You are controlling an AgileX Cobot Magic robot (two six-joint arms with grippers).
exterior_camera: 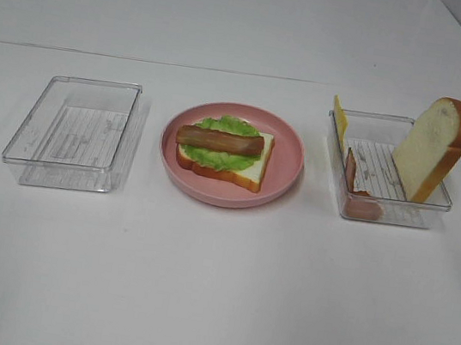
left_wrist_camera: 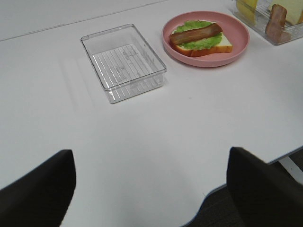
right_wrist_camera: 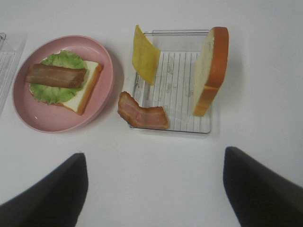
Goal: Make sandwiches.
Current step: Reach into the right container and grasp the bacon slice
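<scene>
On the pink plate lies one white bread slice with lettuce and a bacon strip on top; it also shows in the left wrist view and the right wrist view. A second bread slice stands upright in the right clear tray, with a yellow cheese slice and another bacon strip leaning on the tray's walls. My left gripper and right gripper are open, empty, and back from the food. Neither shows in the exterior view.
An empty clear tray sits left of the plate. The white table's front edge shows in the left wrist view, close to the left gripper.
</scene>
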